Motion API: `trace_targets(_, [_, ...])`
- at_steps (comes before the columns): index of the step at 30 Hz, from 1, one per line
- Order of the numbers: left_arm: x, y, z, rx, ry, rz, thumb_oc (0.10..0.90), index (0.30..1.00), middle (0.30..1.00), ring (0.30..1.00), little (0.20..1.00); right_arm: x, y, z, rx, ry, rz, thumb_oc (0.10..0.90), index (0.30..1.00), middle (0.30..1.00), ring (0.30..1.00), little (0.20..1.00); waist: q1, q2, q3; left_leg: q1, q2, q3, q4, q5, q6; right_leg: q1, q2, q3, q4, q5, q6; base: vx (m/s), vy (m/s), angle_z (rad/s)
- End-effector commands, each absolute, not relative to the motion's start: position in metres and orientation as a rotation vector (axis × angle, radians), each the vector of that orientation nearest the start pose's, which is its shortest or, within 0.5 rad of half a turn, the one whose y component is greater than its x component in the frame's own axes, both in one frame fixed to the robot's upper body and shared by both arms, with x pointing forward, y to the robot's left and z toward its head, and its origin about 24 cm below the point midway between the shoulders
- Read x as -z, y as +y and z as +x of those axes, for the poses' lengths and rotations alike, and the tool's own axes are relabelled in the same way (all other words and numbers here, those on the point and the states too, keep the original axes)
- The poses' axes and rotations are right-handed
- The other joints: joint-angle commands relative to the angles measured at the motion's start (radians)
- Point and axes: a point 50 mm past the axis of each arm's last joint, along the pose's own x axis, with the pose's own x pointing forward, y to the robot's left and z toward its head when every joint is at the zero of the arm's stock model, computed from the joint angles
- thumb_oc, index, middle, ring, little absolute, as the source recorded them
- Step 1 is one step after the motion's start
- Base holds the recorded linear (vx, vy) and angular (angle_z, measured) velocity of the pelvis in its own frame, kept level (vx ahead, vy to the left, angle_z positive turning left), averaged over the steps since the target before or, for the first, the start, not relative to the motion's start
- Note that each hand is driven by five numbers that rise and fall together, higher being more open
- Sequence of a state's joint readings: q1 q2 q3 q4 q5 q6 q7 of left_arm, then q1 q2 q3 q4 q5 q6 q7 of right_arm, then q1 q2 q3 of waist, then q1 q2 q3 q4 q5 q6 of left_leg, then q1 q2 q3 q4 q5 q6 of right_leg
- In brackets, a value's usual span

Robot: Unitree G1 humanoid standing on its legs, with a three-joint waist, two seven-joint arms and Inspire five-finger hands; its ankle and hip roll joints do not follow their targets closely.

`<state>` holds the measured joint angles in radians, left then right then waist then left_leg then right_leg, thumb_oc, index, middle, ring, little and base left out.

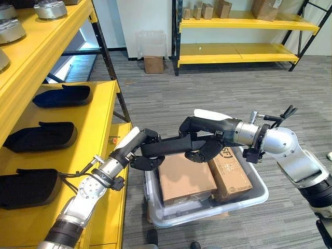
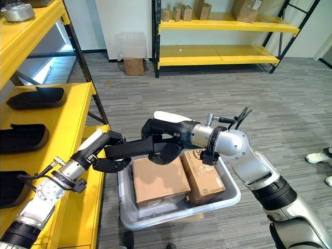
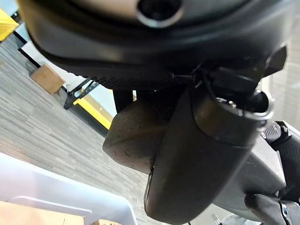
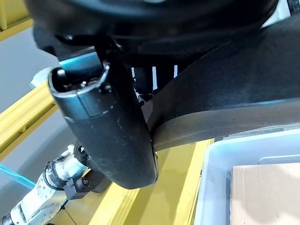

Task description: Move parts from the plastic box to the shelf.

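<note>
**Both hands carry a black part above the plastic box, beside the yellow shelf**

A long black part (image 1: 174, 147) is held level between the two hands, over the left rim of the plastic box (image 1: 258, 199). The left hand (image 1: 139, 148) has its fingers curled round the part's left end, its black thumb underneath. The right hand (image 1: 207, 136) is wrapped round the right end, fingers bent over it and the black thumb lying underneath.

The clear plastic box stands on the grey carpet floor (image 1: 207, 93), just beside the outer edge of the yellow shelf (image 1: 101, 109). Two cardboard boxes lie in it side by side: a larger plain one (image 1: 185, 179) toward the left wall and a narrower printed one (image 1: 230, 174) toward the right wall, directly under the right hand.

On the shelf's lower level three black parts already lie in a row along the back: one near the far corner (image 1: 62, 96), one at the middle (image 1: 41, 136), one at the near end (image 1: 26, 188). The near one lies close beside the left forearm. On the level above, round grey metal parts (image 1: 50, 9) sit near the front edge.

Across the floor stands a second yellow rack (image 1: 244, 49) with small cardboard boxes (image 1: 207, 10) on its upper level; a cardboard carton (image 1: 153, 64) sits on the floor beside it, under a clear bin (image 1: 151, 44). A person's shoe (image 2: 314, 156) shows at the right.
</note>
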<state>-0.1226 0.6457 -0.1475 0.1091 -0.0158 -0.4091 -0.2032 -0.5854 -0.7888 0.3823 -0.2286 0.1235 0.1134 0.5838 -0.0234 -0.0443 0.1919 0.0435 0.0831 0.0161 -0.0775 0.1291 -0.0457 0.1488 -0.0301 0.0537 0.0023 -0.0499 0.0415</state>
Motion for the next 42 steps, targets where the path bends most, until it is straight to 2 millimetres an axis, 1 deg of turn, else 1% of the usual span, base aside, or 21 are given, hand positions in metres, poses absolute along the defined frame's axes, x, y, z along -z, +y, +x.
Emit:
trace_targets(1, [-0.134, 0.177, 0.271, 0.335, -0.555, 0.243, 0.4, 0.3, 0.3, 0.3, 0.3, -0.249, -0.094, 0.278, -0.797, -0.651, -0.282, 0.9, 1.0, 1.0, 1.0, 1.0, 0.014, 0.015, -0.106, 0.039, 0.009, 0.016, 0.032, -0.157, 0.003, -0.048, -0.045, -0.12, 0.085, -0.041, 0.016, 0.0, 0.0, 0.0])
trace_targets(5, [-0.129, 0.179, 0.271, 0.309, -0.544, 0.225, 0.4, 0.3, 0.3, 0.3, 0.3, -0.24, -0.097, 0.278, -0.748, -0.606, 0.014, 0.9, 1.0, 1.0, 1.0, 1.0, 0.012, 0.018, -0.107, 0.044, 0.011, 0.022, 0.029, -0.157, 0.004, -0.047, -0.045, -0.114, 0.081, -0.039, 0.017, 0.0, 0.0, 0.0])
trace_targets(6, [-0.128, 0.182, 0.27, 0.3, -0.54, 0.225, 0.4, 0.3, 0.3, 0.3, 0.3, -0.235, -0.103, 0.276, -0.717, -0.603, 0.127, 0.9, 1.0, 1.0, 1.0, 1.0, 0.009, 0.019, -0.106, 0.043, 0.011, 0.024, 0.031, -0.159, 0.005, -0.047, -0.046, -0.111, 0.08, -0.038, 0.018, 0.0, 0.0, 0.0])
trace_targets(8, [-0.127, 0.185, 0.269, 0.288, -0.544, 0.233, 0.4, 0.3, 0.3, 0.3, 0.3, -0.228, -0.11, 0.275, -0.704, -0.589, 0.233, 0.9, 1.0, 1.0, 1.0, 1.0, 0.005, 0.021, -0.104, 0.044, 0.01, 0.027, 0.033, -0.161, 0.006, -0.047, -0.047, -0.108, 0.079, -0.037, 0.02, 0.0, 0.0, 0.0])
trace_targets(10, [-0.128, 0.19, 0.268, 0.261, -0.544, 0.24, 0.4, 0.3, 0.3, 0.3, 0.3, -0.216, -0.124, 0.272, -0.652, -0.571, 0.382, 0.9, 1.0, 1.0, 1.0, 1.0, -0.002, 0.024, -0.102, 0.048, 0.01, 0.031, 0.03, -0.164, 0.008, -0.045, -0.048, -0.102, 0.072, -0.033, 0.023, -0.01, 0.013, -0.02])
trace_targets(12, [-0.13, 0.195, 0.266, 0.235, -0.55, 0.246, 0.4, 0.3, 0.3, 0.3, 0.3, -0.205, -0.138, 0.271, -0.571, -0.577, 0.386, 0.9, 1.0, 1.0, 1.0, 1.0, -0.009, 0.027, -0.1, 0.05, 0.01, 0.034, 0.029, -0.164, 0.011, -0.046, -0.05, -0.096, 0.067, -0.028, 0.026, -0.03, 0.02, -0.07])
trace_targets(14, [-0.131, 0.197, 0.266, 0.221, -0.557, 0.253, 0.4, 0.3, 0.3, 0.3, 0.3, -0.201, -0.148, 0.27, -0.517, -0.586, 0.416, 0.9, 1.0, 1.0, 1.0, 1.0, -0.014, 0.029, -0.099, 0.051, 0.01, 0.037, 0.026, -0.163, 0.012, -0.046, -0.051, -0.093, 0.061, -0.025, 0.027, -0.01, 0.009, -0.02])
trace_targets(15, [-0.132, 0.199, 0.265, 0.212, -0.557, 0.256, 0.4, 0.3, 0.3, 0.3, 0.3, -0.198, -0.159, 0.269, -0.433, -0.614, 0.417, 0.9, 1.0, 1.0, 1.0, 1.0, -0.018, 0.03, -0.098, 0.052, 0.01, 0.039, 0.025, -0.163, 0.013, -0.045, -0.052, -0.09, 0.056, -0.021, 0.028, 0.0, 0.0, 0.0])
trace_targets(17, [-0.132, 0.201, 0.265, 0.196, -0.561, 0.262, 0.4, 0.3, 0.3, 0.3, 0.3, -0.2, -0.174, 0.265, -0.336, -0.688, 0.411, 0.9, 1.0, 1.0, 1.0, 1.0, -0.025, 0.031, -0.096, 0.053, 0.01, 0.043, 0.022, -0.164, 0.013, -0.047, -0.053, -0.085, 0.049, -0.015, 0.031, 0.0, 0.0, 0.0])
trace_targets(18, [-0.133, 0.201, 0.265, 0.189, -0.564, 0.269, 0.4, 0.3, 0.3, 0.3, 0.3, -0.203, -0.183, 0.261, -0.237, -0.726, 0.369, 0.9, 1.0, 1.0, 1.0, 1.0, -0.03, 0.032, -0.094, 0.054, 0.011, 0.046, 0.022, -0.166, 0.013, -0.048, -0.053, -0.082, 0.045, -0.012, 0.033, 0.0, 0.0, 0.0])
trace_targets(21, [-0.136, 0.204, 0.263, 0.15, -0.565, 0.278, 0.4, 0.3, 0.3, 0.3, 0.3, -0.212, -0.207, 0.252, -0.08, -0.826, 0.351, 0.9, 1.0, 1.0, 1.0, 1.0, -0.045, 0.039, -0.091, 0.06, 0.011, 0.055, 0.014, -0.17, 0.015, -0.051, -0.052, -0.068, 0.031, -0.004, 0.034, -0.01, 0.013, -0.05])
trace_targets(22, [-0.136, 0.204, 0.263, 0.15, -0.565, 0.278, 0.4, 0.3, 0.3, 0.3, 0.3, -0.212, -0.207, 0.252, -0.079, -0.826, 0.351, 0.9, 1.0, 1.0, 1.0, 1.0, -0.044, 0.039, -0.091, 0.06, 0.011, 0.056, 0.014, -0.17, 0.015, -0.051, -0.052, -0.068, 0.03, -0.004, 0.034, -0.01, 0.008, -0.06])
trace_targets(24, [-0.138, 0.207, 0.261, 0.126, -0.569, 0.276, 0.4, 0.3, 0.3, 0.3, 0.3, -0.22, -0.216, 0.244, -0.054, -0.892, 0.353, 0.9, 1.0, 1.0, 1.0, 1.0, -0.049, 0.044, -0.089, 0.061, 0.01, 0.061, 0.011, -0.172, 0.014, -0.052, -0.053, -0.062, 0.022, 0.0, 0.035, -0.02, 0.014, -0.09])
trace_targets(27, [-0.14, 0.211, 0.259, 0.1, -0.583, 0.285, 0.4, 0.3, 0.3, 0.3, 0.3, -0.226, -0.223, 0.235, -0.032, -0.955, 0.438, 0.9, 1.0, 1.0, 1.0, 1.0, -0.052, 0.049, -0.086, 0.06, 0.009, 0.067, 0.011, -0.175, 0.014, -0.055, -0.054, -0.06, 0.016, 0.002, 0.036, -0.01, 0.007, -0.04])
trace_targets(29, [-0.142, 0.212, 0.257, 0.086, -0.592, 0.289, 0.4, 0.3, 0.3, 0.3, 0.3, -0.222, -0.227, 0.233, 0.025, -0.932, 0.47, 0.9, 1.0, 1.0, 1.0, 1.0, -0.054, 0.051, -0.085, 0.06, 0.008, 0.068, 0.016, -0.179, 0.014, -0.056, -0.054, -0.059, 0.018, 0.001, 0.036, 0.0, 0.0, 0.0])
trace_targets(30, [-0.143, 0.212, 0.257, 0.078, -0.599, 0.294, 0.4, 0.3, 0.3, 0.3, 0.3, -0.218, -0.23, 0.234, 0.074, -0.909, 0.461, 0.9, 1.0, 1.0, 1.0, 1.0, -0.054, 0.052, -0.084, 0.06, 0.008, 0.067, 0.018, -0.179, 0.014, -0.056, -0.054, -0.059, 0.019, 0.0, 0.034, 0.0, 0.0, 0.0])
trace_targets(32, [-0.145, 0.212, 0.255, 0.065, -0.61, 0.292, 0.4, 0.3, 0.3, 0.3, 0.3, -0.21, -0.232, 0.236, 0.103, -0.865, 0.489, 0.9, 1.0, 1.0, 1.0, 1.0, -0.055, 0.056, -0.082, 0.061, 0.008, 0.066, 0.016, -0.177, 0.016, -0.055, -0.053, -0.058, 0.018, -0.002, 0.031, 0.0, 0.0, 0.0])
trace_targets(33, [-0.147, 0.214, 0.253, 0.055, -0.624, 0.293, 0.4, 0.3, 0.3, 0.3, 0.3, -0.201, -0.233, 0.238, 0.115, -0.817, 0.489, 0.9, 1.0, 1.0, 1.0, 1.0, -0.055, 0.058, -0.08, 0.059, 0.007, 0.064, 0.019, -0.177, 0.016, -0.056, -0.053, -0.061, 0.021, -0.004, 0.03, -0.04, -0.037, 0.01])
trace_targets(35, [-0.151, 0.214, 0.251, 0.05, -0.641, 0.293, 0.4, 0.3, 0.3, 0.3, 0.3, -0.195, -0.231, 0.24, 0.1, -0.791, 0.503, 0.9, 1.0, 1.0, 1.0, 1.0, -0.053, 0.06, -0.077, 0.054, 0.005, 0.057, 0.021, -0.174, 0.016, -0.057, -0.053, -0.062, 0.022, -0.006, 0.027, -0.04, -0.041, 0.01])
trace_targets(38, [-0.156, 0.214, 0.248, 0.038, -0.673, 0.301, 0.4, 0.3, 0.3, 0.3, 0.3, -0.19, -0.223, 0.241, 0.073, -0.772, 0.469, 0.9, 1.0, 1.0, 1.0, 1.0, -0.049, 0.062, -0.072, 0.046, 0.005, 0.049, 0.029, -0.172, 0.014, -0.06, -0.052, -0.07, 0.032, -0.013, 0.023, -0.03, -0.048, 0.01])
trace_targets(42, [-0.166, 0.213, 0.247, 0.023, -0.726, 0.363, 0.4, 0.3, 0.3, 0.3, 0.3, -0.187, -0.212, 0.247, 0.03, -0.724, 0.311, 0.9, 1.0, 1.0, 1.0, 1.0, -0.04, 0.064, -0.069, 0.041, 0.003, 0.031, 0.038, -0.17, 0.01, -0.058, -0.051, -0.083, 0.047, -0.027, 0.017, -0.01, -0.066, 0.04])
